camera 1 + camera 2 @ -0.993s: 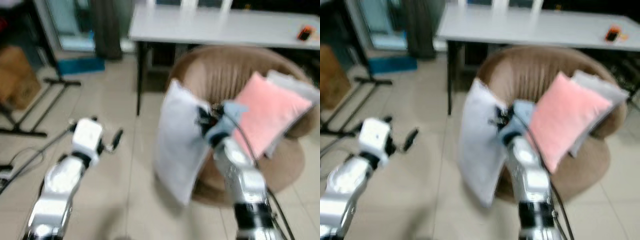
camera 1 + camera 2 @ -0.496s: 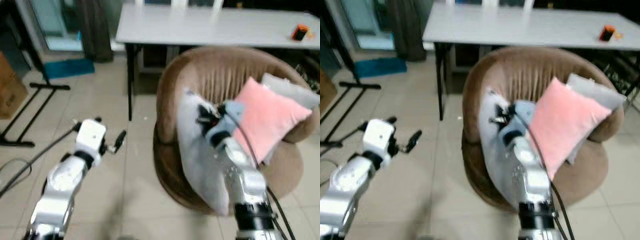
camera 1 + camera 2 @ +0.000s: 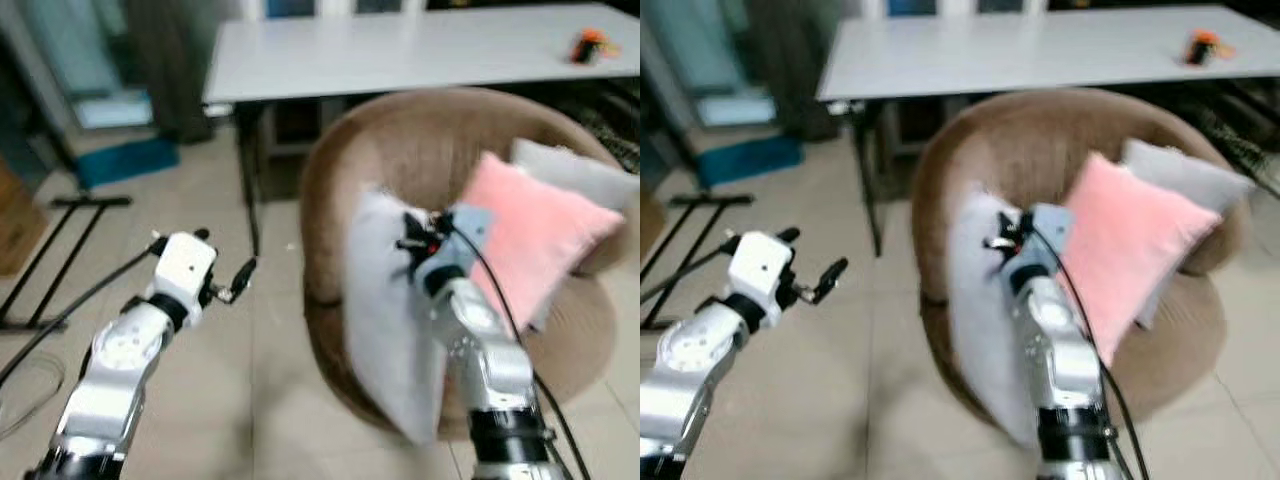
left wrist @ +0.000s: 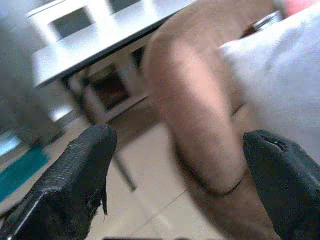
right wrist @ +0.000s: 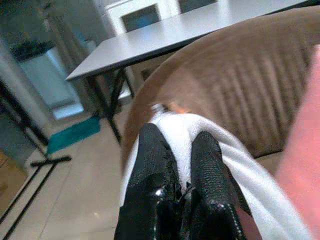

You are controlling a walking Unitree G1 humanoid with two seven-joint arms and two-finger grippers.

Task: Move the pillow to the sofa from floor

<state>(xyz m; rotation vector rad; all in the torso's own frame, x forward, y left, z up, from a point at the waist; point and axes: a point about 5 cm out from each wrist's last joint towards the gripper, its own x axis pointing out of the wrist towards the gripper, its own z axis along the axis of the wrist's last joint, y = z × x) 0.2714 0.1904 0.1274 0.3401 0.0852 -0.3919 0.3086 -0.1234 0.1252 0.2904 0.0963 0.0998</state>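
My right gripper (image 5: 181,165) is pinched tight on the white pillow's (image 3: 385,310) top edge, the pillow hanging below it against the brown round sofa (image 3: 400,160). Pink cushion (image 3: 530,230) just beyond. My left gripper (image 4: 180,185) spread wide, holding nothing.

Floor: beige ceramic tiles (image 3: 270,400) | Furniture: long white rectangular table (image 3: 400,50) on black legs | Left: teal floor mat (image 3: 125,160)
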